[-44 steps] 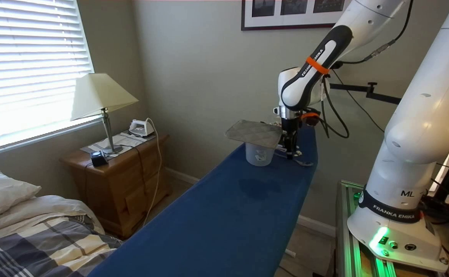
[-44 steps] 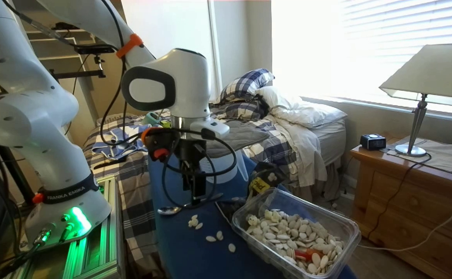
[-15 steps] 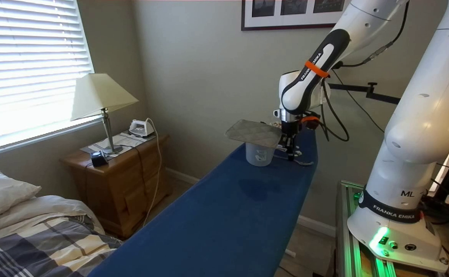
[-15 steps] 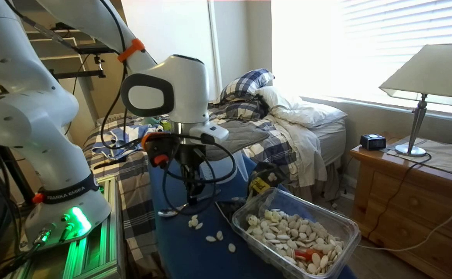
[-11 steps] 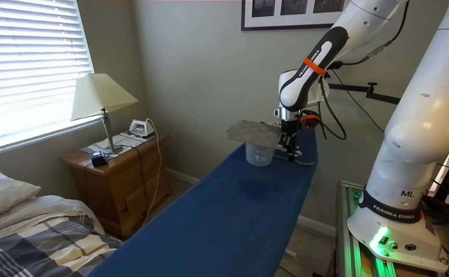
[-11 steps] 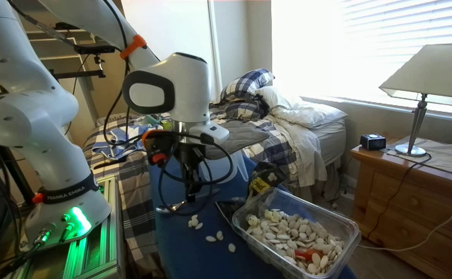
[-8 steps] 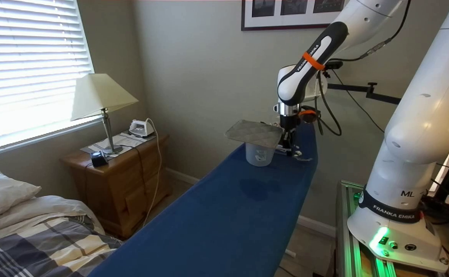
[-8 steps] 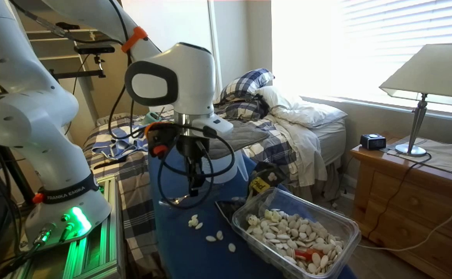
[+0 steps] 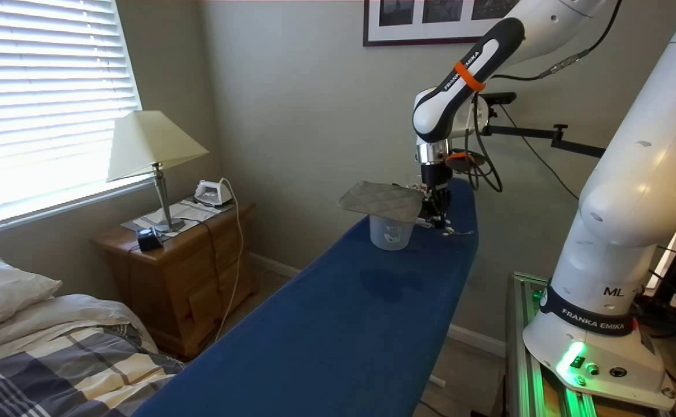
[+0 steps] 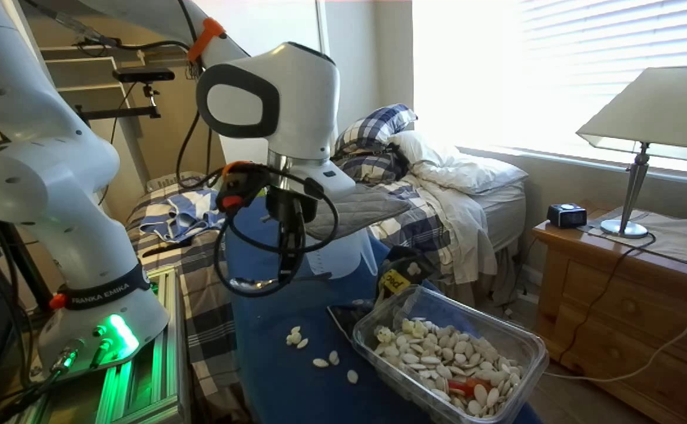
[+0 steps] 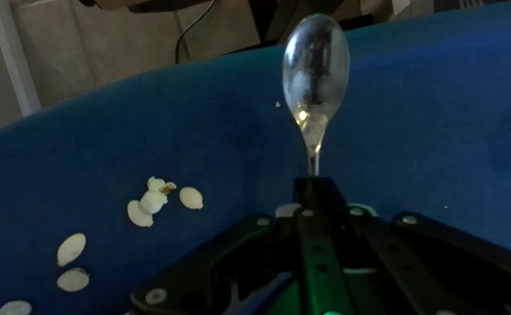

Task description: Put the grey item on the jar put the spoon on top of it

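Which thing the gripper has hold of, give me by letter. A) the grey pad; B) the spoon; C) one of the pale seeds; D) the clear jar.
B: in the wrist view the gripper is closed on the spoon with the bowl end sticking out, while the grey pad rests on the jar in an exterior view.

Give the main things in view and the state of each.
gripper: shut on the spoon
spoon: held, apparently off the blue board
grey pad: lying across the jar
jar: upright, covered
clear tub: uncovered, holding seeds
lamp: apparently unlit
base light: lit green
blinds: lowered
bed: unmade
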Robot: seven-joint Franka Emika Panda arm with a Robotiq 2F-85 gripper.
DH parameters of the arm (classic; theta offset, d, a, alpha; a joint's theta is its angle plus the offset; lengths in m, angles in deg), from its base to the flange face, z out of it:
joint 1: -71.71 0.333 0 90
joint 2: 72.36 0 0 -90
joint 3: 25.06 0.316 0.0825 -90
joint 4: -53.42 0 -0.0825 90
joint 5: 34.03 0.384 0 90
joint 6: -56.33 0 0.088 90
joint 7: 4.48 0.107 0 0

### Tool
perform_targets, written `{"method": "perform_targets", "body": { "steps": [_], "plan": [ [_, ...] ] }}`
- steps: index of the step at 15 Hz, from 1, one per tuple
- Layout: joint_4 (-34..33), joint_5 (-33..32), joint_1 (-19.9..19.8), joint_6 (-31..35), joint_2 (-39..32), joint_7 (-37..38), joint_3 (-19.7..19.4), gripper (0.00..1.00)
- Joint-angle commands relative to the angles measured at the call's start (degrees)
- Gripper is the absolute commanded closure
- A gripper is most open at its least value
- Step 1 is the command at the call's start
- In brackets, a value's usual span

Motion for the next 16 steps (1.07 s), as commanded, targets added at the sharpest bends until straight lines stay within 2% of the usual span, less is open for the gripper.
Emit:
{"method": "perform_targets", "body": {
  "steps": [1,11,16],
  "plan": [
    [-1.26,1.58,-0.21,-3.91,-0.54,2.71,0.46,0.98],
    [0.31,-0.75,0.35,-8.49,6.92,15.10,4.76,0.98],
    [0.49,0.50,0.45,-11.50,11.78,22.27,7.47,0.98]
  ]
}}
